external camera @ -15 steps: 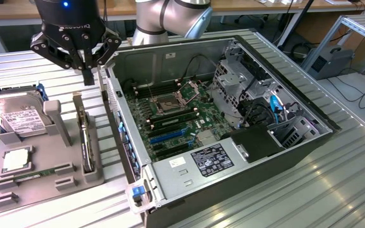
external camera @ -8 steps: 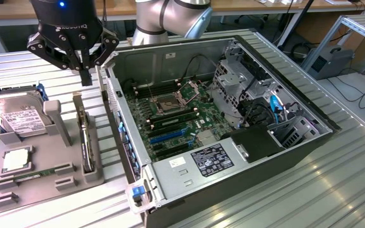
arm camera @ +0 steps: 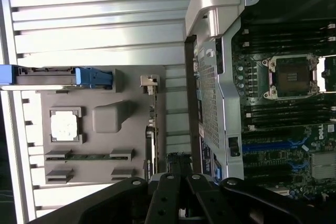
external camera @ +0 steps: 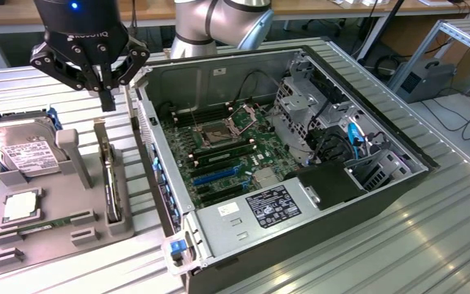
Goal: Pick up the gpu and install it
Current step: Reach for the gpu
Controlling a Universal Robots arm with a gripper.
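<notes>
1. Exterior view: gripper with fingers pressed together, holding nothing, poised above the far end of the gray fixture. The gpu on edge in a fixture slot, between the hard drive and the open computer case.
2. Wrist view: same card edge-on, ahead of the closed fingertips, near the case wall; motherboard beyond.

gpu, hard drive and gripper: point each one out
gpu (external camera: 111,184), exterior view, upper edge of the card.
hard drive (external camera: 24,156), exterior view, its white label.
gripper (external camera: 107,103), exterior view, tips of the shut fingers.
</notes>
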